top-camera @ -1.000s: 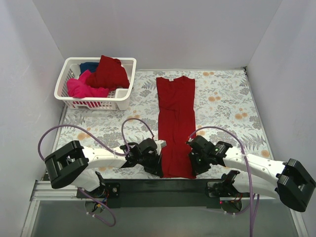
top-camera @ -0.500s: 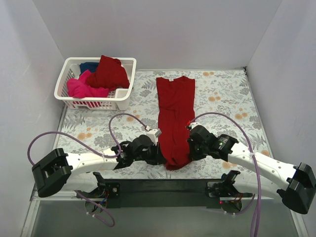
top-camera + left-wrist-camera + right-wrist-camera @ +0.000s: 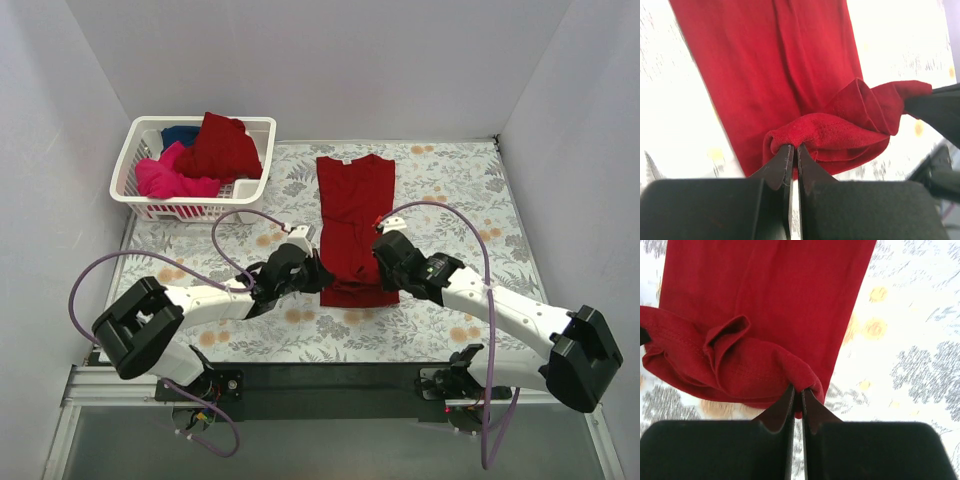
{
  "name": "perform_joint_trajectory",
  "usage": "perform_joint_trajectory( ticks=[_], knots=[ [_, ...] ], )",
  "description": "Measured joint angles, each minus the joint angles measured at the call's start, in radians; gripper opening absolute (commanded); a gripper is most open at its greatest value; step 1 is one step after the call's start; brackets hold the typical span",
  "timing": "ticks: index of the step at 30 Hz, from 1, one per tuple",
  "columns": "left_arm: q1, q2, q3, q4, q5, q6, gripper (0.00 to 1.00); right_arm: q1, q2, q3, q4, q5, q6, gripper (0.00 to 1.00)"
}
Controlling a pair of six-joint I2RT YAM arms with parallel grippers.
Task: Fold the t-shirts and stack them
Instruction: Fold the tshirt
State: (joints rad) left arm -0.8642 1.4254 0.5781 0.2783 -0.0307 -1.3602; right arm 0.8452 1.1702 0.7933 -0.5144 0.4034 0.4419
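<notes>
Left end effector (image 3: 318, 280) is pressed together on the near hem of the dark red t-shirt (image 3: 355, 200), pinching a bunched corner of cloth. The right end effector (image 3: 380, 272) pinches the opposite hem corner likewise. We note the hem doubled back over the shirt's lower part, while the collar end lies flat on the counter (image 3: 450, 210). We record a second dark red shirt (image 3: 222, 145), a hot pink shirt (image 3: 165, 178) and a dark blue shirt (image 3: 180, 133) in the white basket (image 3: 190, 210), far left.

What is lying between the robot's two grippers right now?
The bunched bottom hem of the dark red t-shirt, pinched by the left gripper and right gripper; the top view shows it.
</notes>
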Motion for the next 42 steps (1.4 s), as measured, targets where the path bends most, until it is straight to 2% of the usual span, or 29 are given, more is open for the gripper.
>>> perform_joint_trajectory(
  ticks=[12,17,34,35,36,37,38,39,40,41,42],
  knots=[
    [0.137,0.203,0.216,0.079,0.015,0.126,0.00,-0.164,0.146,0.115,0.140,0.006,-0.139,0.01],
    [0.192,0.277,0.256,0.094,0.030,0.145,0.00,-0.222,0.228,0.148,0.205,-0.017,-0.169,0.01],
    [0.285,0.497,0.434,0.068,0.134,0.182,0.00,-0.302,0.528,0.315,0.271,-0.060,-0.215,0.01],
    [0.287,0.502,0.444,0.063,0.132,0.185,0.04,-0.307,0.544,0.326,0.271,-0.060,-0.215,0.01],
    [0.289,0.506,0.452,0.057,0.128,0.188,0.13,-0.312,0.556,0.337,0.272,-0.061,-0.216,0.12],
    [0.290,0.507,0.458,0.054,0.124,0.192,0.35,-0.317,0.562,0.344,0.273,-0.062,-0.216,0.19],
    [0.291,0.506,0.465,0.050,0.117,0.197,0.49,-0.322,0.563,0.351,0.273,-0.058,-0.219,0.26],
    [0.291,0.504,0.473,0.048,0.103,0.206,0.59,-0.325,0.562,0.358,0.273,-0.050,-0.226,0.36],
    [0.291,0.499,0.478,0.043,0.087,0.209,0.70,-0.328,0.558,0.366,0.275,-0.040,-0.228,0.39],
    [0.292,0.490,0.478,0.042,0.069,0.212,0.91,-0.330,0.552,0.373,0.275,-0.028,-0.237,0.42],
    [0.293,0.476,0.478,0.037,0.053,0.216,0.91,-0.332,0.541,0.378,0.275,-0.018,-0.240,0.46]
  ],
)
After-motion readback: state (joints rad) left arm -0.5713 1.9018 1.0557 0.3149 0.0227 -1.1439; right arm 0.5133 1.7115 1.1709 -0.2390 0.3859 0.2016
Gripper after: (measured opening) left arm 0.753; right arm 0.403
